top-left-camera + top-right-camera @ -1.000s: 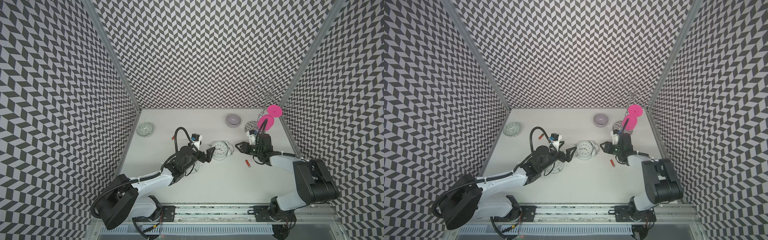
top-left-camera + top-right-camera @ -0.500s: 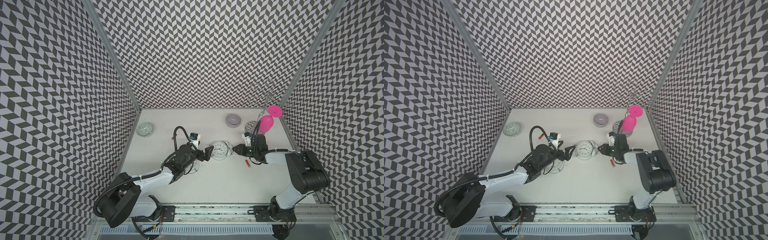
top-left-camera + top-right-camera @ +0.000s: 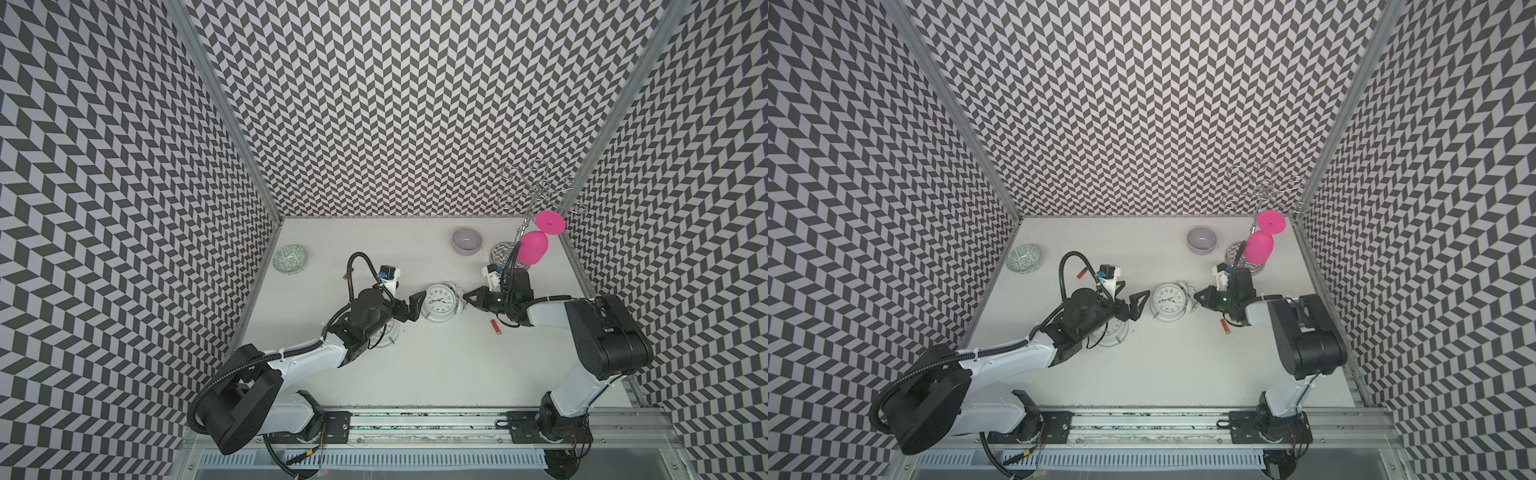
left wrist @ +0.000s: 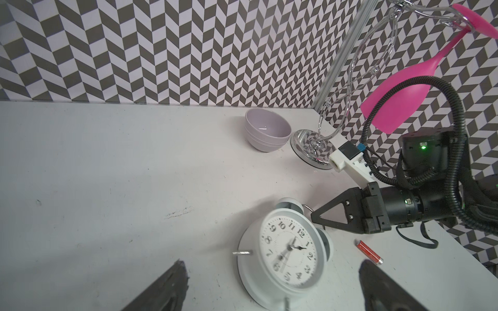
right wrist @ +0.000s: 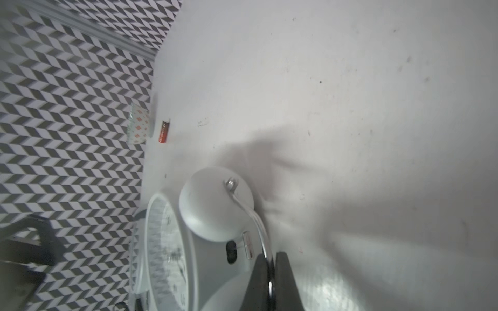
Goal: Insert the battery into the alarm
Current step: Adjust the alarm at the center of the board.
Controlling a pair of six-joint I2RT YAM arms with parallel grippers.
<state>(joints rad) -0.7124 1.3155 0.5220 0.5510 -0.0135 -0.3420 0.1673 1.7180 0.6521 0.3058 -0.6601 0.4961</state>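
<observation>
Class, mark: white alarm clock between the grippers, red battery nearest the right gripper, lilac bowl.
white alarm clock (image 3: 437, 300): a top view, dial centre.
red battery (image 3: 496, 327): a top view, middle.
lilac bowl (image 4: 265, 141): left wrist view, wall.

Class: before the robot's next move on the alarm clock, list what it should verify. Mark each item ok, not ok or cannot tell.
1. Right gripper shut on the alarm clock's wire handle: ok.
2. Left gripper open beside the clock, not holding it: ok.
3. Battery lying free on the table, unheld: ok.
4. Battery compartment exposed: not ok; the dial faces up and the back is hidden.
5. Compartment empty: cannot tell.
</observation>
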